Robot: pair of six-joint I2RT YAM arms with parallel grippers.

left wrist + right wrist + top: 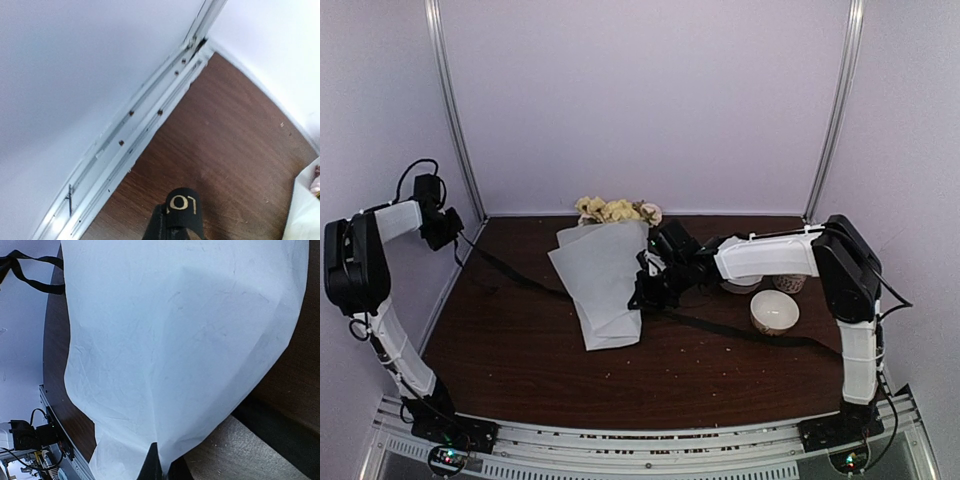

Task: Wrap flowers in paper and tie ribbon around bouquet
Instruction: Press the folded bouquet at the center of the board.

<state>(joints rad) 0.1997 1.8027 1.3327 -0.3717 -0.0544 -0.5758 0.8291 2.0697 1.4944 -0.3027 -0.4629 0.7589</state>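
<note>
On the table (520, 360), the bouquet (605, 285) lies near-to-far, blooms (618, 210) rearward.

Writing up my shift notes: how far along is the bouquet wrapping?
Done: the paper is folded around the flowers, whose blooms poke out at the far end. In hand: the right pincer pinches the paper's edge, and the left pincer holds one end of the ribbon, raised at the left. Left: the ribbon runs loose across the table, nothing tied yet.
</note>
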